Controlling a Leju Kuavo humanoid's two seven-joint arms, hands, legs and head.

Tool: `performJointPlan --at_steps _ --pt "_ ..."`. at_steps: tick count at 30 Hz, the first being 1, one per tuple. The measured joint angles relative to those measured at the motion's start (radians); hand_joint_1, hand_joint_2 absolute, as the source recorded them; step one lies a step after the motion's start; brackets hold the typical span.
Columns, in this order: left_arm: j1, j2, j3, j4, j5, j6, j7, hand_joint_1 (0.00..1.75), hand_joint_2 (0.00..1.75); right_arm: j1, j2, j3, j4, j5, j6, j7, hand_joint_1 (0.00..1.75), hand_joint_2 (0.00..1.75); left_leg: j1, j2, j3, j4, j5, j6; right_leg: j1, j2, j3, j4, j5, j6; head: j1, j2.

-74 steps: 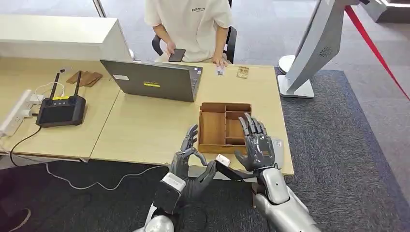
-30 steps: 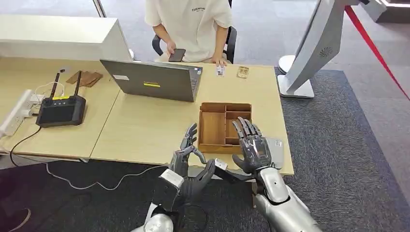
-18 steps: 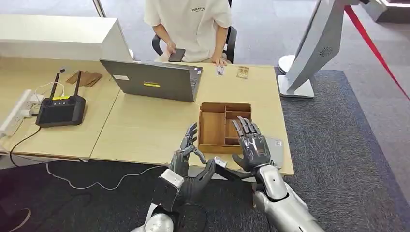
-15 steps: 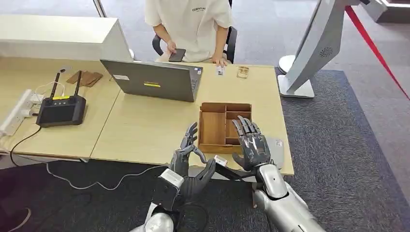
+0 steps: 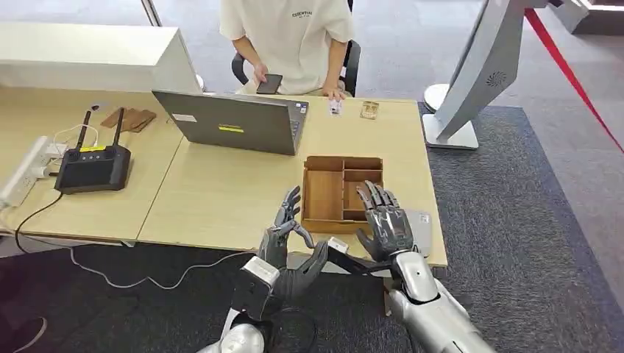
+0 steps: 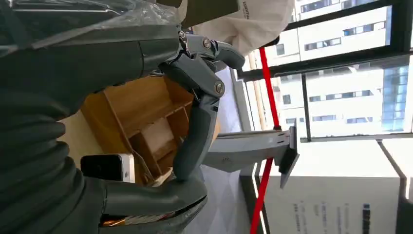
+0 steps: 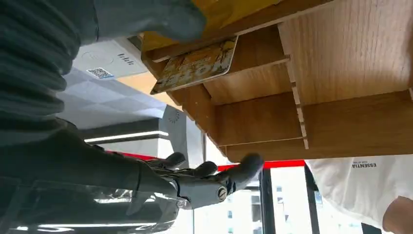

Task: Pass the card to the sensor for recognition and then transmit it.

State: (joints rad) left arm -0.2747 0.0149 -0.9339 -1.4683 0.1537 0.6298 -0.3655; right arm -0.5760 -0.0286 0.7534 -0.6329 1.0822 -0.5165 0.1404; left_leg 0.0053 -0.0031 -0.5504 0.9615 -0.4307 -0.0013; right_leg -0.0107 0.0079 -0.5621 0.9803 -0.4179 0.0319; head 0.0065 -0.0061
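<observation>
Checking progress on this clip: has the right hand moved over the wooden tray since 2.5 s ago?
Yes, slightly. The right hand has moved further over the right side of the wooden tray.

Silver arms, dark grey hands, grey ribbed wrist covers, visible screws

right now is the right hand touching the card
Not touching. The right wrist view shows the right hand with its thumb clear of the card, which rests in the wooden tray.
</observation>
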Motion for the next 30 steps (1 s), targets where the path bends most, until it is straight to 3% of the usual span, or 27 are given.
performJointPlan --at_steps 14,30 --pt "0.000 0.000 -0.001 0.000 0.000 0.000 0.000 0.00 1.75 -0.010 0.003 0.000 0.028 -0.016 0.003 -0.012 1.75 1.75 0.000 0.000 0.000 0.000 0.000 0.000 0.000 0.000 0.000 0.000 0.000 0.000 0.000 0.000" --pt "0.000 0.000 -0.001 0.000 -0.005 0.000 0.000 0.00 1.75 -0.006 0.003 0.000 0.028 -0.021 -0.023 -0.017 1.55 1.75 0.000 0.000 0.000 0.000 0.000 0.000 0.000 0.000 0.000 0.000 0.000 0.000 0.000 0.000"
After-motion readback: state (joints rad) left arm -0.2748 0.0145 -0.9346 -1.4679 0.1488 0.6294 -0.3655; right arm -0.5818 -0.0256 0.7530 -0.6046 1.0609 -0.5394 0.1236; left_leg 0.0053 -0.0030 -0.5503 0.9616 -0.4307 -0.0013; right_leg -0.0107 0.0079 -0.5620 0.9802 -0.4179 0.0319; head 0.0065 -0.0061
